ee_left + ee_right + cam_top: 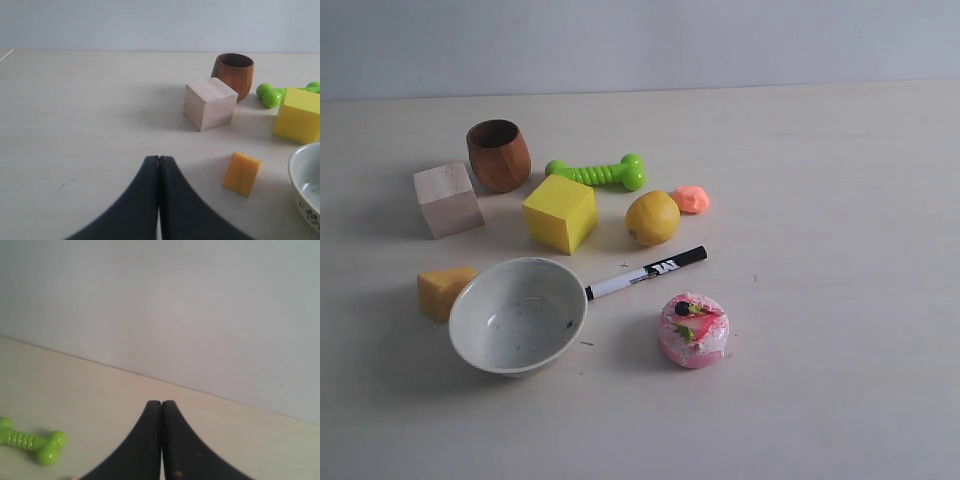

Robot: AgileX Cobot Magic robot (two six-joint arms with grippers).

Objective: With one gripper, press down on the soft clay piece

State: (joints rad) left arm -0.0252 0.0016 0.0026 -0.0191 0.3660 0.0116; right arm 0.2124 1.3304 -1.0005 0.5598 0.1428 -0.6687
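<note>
Exterior view: we find the small salmon-orange lump of soft clay (pixel 691 199) just beside the yellow lemon (pixel 652 217); neither arm appears. Left wrist view: the left end effector (pixel 158 159) is fully closed and empty. Right wrist view: the right end effector (pixel 161 402) likewise; only a sliver of the clay shows at the bottom edge. We advise descending vertically, closed, centred on the lump.

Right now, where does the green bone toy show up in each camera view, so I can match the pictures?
Exterior view: the green bone toy lies behind the yellow cube, between the wooden cup and the lemon.
Left wrist view: one knobbed end shows between cup and cube; the cube hides part.
Right wrist view: the toy at the left edge, its far end cut off by the frame.
Shared landmark: the grey wall behind the table, in all three.
</note>
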